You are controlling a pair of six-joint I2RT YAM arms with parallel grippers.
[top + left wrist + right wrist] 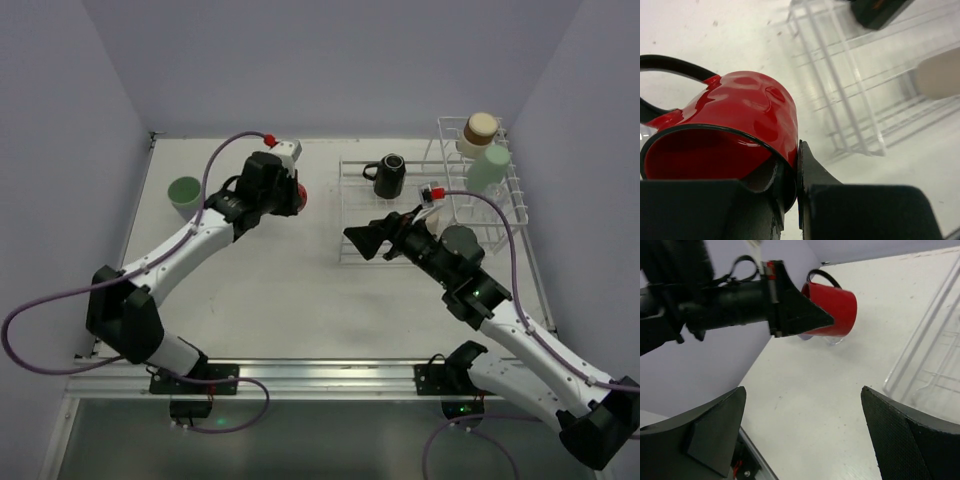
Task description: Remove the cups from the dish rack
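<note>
From above, the left pincer is clenched on the red mug over the worktop, left of the dish rack. The right pincer gapes, released, at the near edge of the low basket, where a black mug stands. The left wrist view shows the fingers pinching the red mug's rim, one inside and one outside. The right wrist view shows its own fingers wide apart with nothing between them, and the red mug gripped on its side beyond.
</note>
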